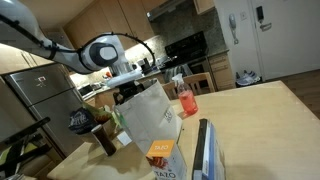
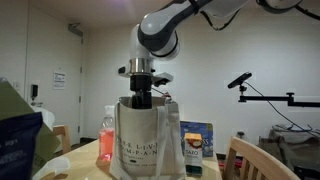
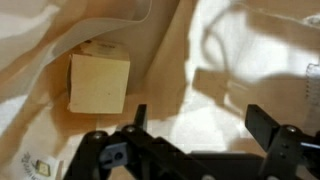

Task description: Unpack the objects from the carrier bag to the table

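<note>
The whitish carrier bag [image 1: 150, 118] [image 2: 148, 135] stands upright on the light-wood table [image 1: 262, 112]. My gripper [image 3: 200, 125] reaches down into its mouth, seen in both exterior views [image 1: 134, 86] [image 2: 140, 96]. It is open with nothing between the fingers. In the wrist view a small tan cardboard box [image 3: 100, 83] lies on the bag's floor, up and to the left of the left finger [image 3: 138, 116] and apart from it. Outside the bag lie a small orange carton [image 1: 160, 152] and a tall flat blue-and-white package [image 1: 205, 150] [image 2: 196, 141].
A red-pink bottle [image 1: 185, 100] [image 2: 107, 135] stands beside the bag, and a dark mug [image 1: 105, 140] on its other side. The bag's crinkled walls [image 3: 215, 40] close in around the gripper. A wooden chair back [image 2: 262, 160] stands at the table's edge.
</note>
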Action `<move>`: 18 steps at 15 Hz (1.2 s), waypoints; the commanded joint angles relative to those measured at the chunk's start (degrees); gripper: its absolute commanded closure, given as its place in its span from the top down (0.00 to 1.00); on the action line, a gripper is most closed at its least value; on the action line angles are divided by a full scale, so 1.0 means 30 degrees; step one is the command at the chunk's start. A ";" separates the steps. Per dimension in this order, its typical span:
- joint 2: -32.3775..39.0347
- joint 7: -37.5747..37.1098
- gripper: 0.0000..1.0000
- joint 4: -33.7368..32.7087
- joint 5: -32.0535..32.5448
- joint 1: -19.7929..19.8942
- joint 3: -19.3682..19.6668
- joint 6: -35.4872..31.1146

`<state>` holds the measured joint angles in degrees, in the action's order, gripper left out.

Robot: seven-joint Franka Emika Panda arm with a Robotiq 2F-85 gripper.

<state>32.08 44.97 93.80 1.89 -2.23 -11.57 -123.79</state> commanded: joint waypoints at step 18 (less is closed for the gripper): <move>-0.0477 0.0060 1.00 0.0287 0.0096 -0.0312 0.0282 0.0269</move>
<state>32.12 44.97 93.51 1.95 -3.97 -11.23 -123.78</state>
